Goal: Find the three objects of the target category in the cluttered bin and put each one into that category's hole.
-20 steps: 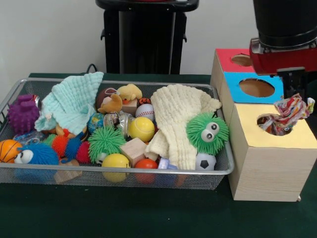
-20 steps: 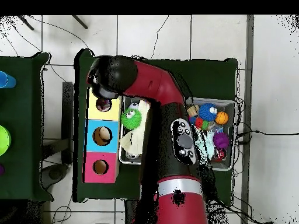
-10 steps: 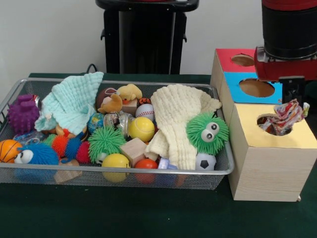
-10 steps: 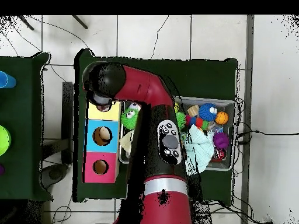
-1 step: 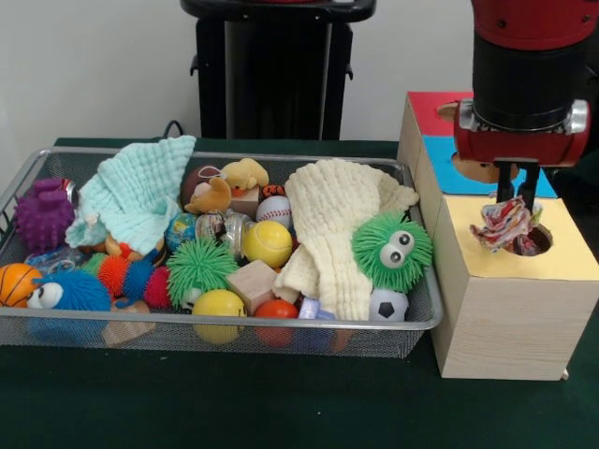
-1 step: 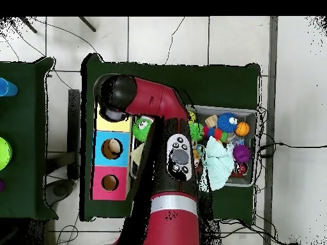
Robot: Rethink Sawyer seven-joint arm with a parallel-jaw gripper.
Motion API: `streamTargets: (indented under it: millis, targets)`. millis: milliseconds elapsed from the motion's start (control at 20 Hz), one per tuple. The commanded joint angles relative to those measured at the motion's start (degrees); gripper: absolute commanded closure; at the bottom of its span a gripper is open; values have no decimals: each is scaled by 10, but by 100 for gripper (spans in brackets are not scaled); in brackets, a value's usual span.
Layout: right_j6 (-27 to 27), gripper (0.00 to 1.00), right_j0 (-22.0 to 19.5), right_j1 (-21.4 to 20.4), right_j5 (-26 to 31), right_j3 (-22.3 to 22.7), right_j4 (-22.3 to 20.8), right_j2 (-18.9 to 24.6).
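No text, label, brand, number or sign can be read anywhere.

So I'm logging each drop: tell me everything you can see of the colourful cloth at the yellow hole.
The cloth is a crumpled, bunched scrap of soft fabric, patterned in red, white, yellow and blue. It hangs from the claw, whose two dark fingers pinch its top. Its lower end sits at the rim of the round hole in the box's yellow top, partly over the opening and partly inside. The overhead view hides it under the arm.
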Motion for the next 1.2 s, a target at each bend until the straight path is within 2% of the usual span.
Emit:
streamTargets:
  millis: [50, 300, 550, 750, 850, 1200]
  targets:
    - [165, 100, 5, 40, 49, 45, -7, -24]
    - [164, 100, 8, 56, 26, 47, 7, -22]
    - [174, 100, 11, 55, 23, 65, 35, -12]
    - [196, 100, 16, 51, 26, 86, 66, -3]
    - [199, 100, 20, 53, 10, 100, 79, 1]
    - [208, 100, 40, 59, -10, 127, 100, -5]
